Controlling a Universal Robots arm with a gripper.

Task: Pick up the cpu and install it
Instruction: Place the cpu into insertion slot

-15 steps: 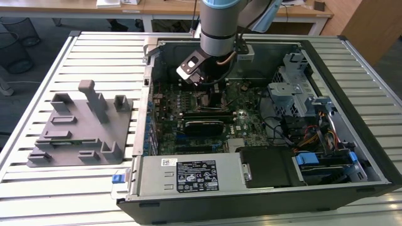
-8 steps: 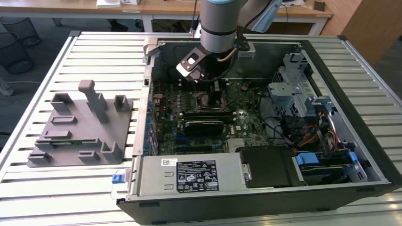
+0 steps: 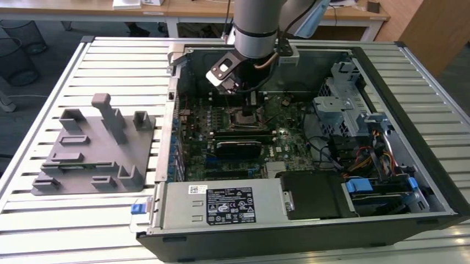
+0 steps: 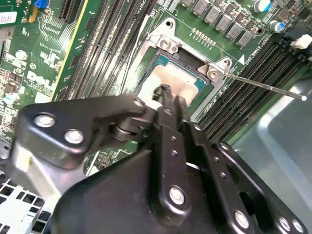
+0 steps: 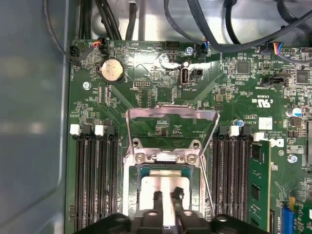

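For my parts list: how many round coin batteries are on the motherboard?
1. The coin battery lies on the motherboard, near its corner beyond the raised socket frame. Others may be hidden under the gripper.

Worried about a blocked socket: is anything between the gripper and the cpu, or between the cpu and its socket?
Nothing visible does. The cpu appears to lie in the socket frame under the gripper, and the load plate is swung up off the opening, its lever out to the side.

I log: white slatted metal table | pale wooden desks behind | black wire-mesh bins on grey floor | brown wooden panel, exterior view's right.
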